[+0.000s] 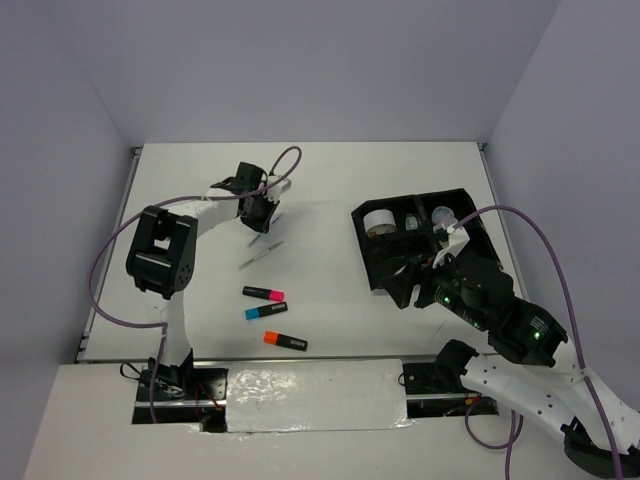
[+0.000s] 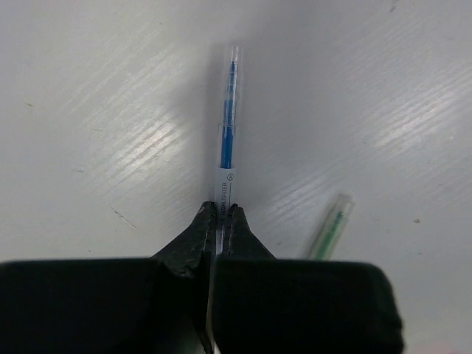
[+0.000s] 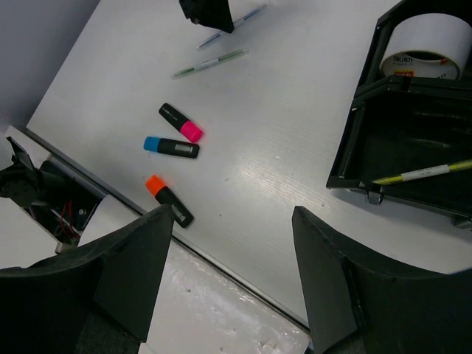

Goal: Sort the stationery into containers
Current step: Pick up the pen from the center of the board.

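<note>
Judging by the layout, sorting is partly done: a tape roll (image 3: 422,40) and a yellow pen (image 3: 420,173) are lodged in the black tray (image 3: 346,147). A blue pen (image 2: 227,133) is pinched by the closed left gripper (image 2: 221,221), far from the tray. The right gripper (image 3: 232,243) is held wide and empty. A green pen (image 2: 330,230), a pink highlighter (image 1: 263,293), a blue highlighter (image 1: 265,311) and an orange highlighter (image 1: 285,341) are left on the table (image 1: 330,180).

Desk (image 1: 330,190): carries everything.
Organiser tray (image 1: 463,197): on the right half of the desk.
Tape roll (image 1: 380,222): in the tray's far-left compartment.
Pot (image 1: 443,214): in the tray, right of the tape roll.
Tray pen (image 3: 420,173): in the long compartment beside the tape roll's.
Right end effector (image 3: 228,258): over the tray's near-left part.
Far highlighter (image 1: 263,293), middle highlighter (image 1: 265,311), near highlighter (image 1: 285,341): one before another, left of centre.
Loose pen (image 1: 257,255): behind the highlighters.
Held pen (image 2: 225,147): between the left end effector's (image 2: 219,217) fingers, just beside the loose pen.
</note>
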Robot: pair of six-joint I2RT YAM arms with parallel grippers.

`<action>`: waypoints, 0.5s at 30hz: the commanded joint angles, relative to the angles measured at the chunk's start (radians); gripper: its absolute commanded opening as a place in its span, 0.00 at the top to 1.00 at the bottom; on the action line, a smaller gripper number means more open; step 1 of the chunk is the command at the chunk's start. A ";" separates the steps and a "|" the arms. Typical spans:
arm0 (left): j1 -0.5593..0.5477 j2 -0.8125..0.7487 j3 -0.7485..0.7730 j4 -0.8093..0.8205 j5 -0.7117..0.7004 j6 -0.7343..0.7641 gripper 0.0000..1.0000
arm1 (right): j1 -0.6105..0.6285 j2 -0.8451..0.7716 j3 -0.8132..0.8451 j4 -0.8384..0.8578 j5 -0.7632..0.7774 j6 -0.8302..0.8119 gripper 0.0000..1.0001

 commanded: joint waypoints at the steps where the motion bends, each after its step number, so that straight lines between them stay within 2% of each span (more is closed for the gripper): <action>1: -0.025 -0.078 0.011 -0.001 0.062 -0.057 1.00 | 0.000 -0.008 0.024 0.019 0.022 0.000 0.27; 10: -0.056 -0.187 0.034 -0.001 0.137 -0.064 1.00 | 0.000 -0.003 0.033 0.008 0.029 0.008 0.27; 15: -0.182 -0.224 0.099 0.002 0.155 -0.109 1.00 | 0.000 -0.011 0.053 -0.029 0.075 0.006 0.27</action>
